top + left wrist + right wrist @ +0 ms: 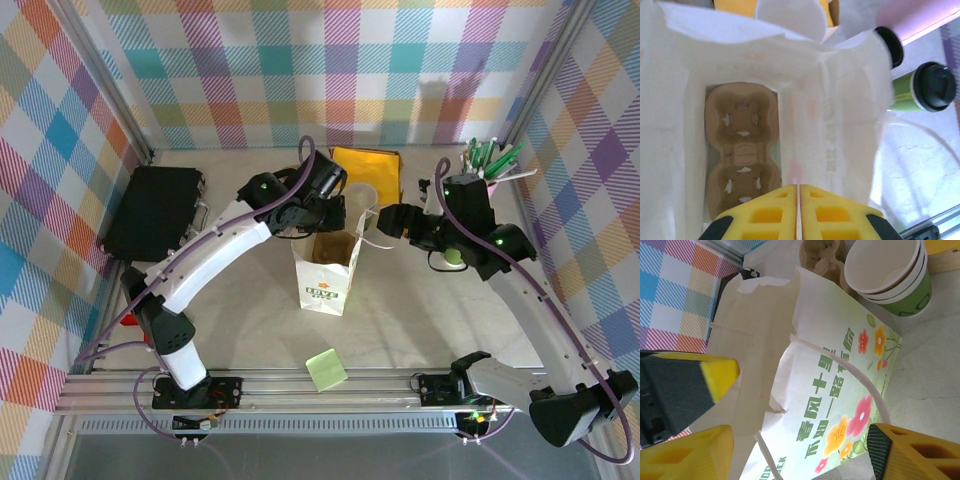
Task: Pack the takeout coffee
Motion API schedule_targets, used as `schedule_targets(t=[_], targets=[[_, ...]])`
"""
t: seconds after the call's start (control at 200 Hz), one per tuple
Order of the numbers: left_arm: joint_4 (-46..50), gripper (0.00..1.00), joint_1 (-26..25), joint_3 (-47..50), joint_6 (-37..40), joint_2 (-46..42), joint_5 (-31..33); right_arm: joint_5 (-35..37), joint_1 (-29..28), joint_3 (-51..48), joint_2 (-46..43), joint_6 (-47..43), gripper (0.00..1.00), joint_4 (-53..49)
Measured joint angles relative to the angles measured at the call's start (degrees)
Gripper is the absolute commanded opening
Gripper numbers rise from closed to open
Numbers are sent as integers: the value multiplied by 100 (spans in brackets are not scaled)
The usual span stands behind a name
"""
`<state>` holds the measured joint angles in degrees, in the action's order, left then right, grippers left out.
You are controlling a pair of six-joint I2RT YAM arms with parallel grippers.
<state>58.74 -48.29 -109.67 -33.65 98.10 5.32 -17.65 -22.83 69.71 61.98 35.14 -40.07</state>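
Top external view: you find the takeout coffee (452, 258) on the table to the right of the paper bag (325, 285). It is half hidden under the wrist of the right arm, so only some green and a dark lid show.
Coffee and right fingers: it lies behind the right gripper (388, 222), on the arm's side, not between the fingers.
Coffee and left fingers: in the left wrist view it is outside the bag, beyond the right wall and well apart from the left gripper (798, 200). Whether it stands upright you cannot tell.
Left fingers: pressed together over the open mouth of the bag. Whether paper is caught between them you cannot tell.
Right fingers: spread wide, with the bag's printed side and its handle (867, 385) lying between them.
In the way: the bag's right wall stands between the coffee and the inside, where the pulp carrier (742, 150) lies on the bottom.
Around: a stack of cups (890, 275) is just behind the bag. A pink cup of pens (487, 170) is at the far right, a black case (155, 210) at the left, and a green note (326, 369) near the rail.
Left arm: it curves from its base up and right, with the wrist looking down into the bag.
Right arm: it reaches up and left, with the gripper pointing at the bag's right side.
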Motion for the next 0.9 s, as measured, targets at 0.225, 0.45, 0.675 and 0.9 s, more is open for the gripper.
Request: schedule_targets(t=[0.225, 0.45, 0.675, 0.9], targets=[[157, 15, 0, -551, 92, -120, 149, -2, 2, 247, 0, -46, 79, 0], [358, 25, 131, -658, 245, -444, 382, -44, 2, 575, 2, -44, 79, 15], [422, 51, 678, -256, 619, -868, 450, -35, 118, 994, 11, -164, 80, -116], [-48, 59, 1263, 968, 1213, -1178, -391, 109, 446, 1001, -7, -330, 80, -466]])
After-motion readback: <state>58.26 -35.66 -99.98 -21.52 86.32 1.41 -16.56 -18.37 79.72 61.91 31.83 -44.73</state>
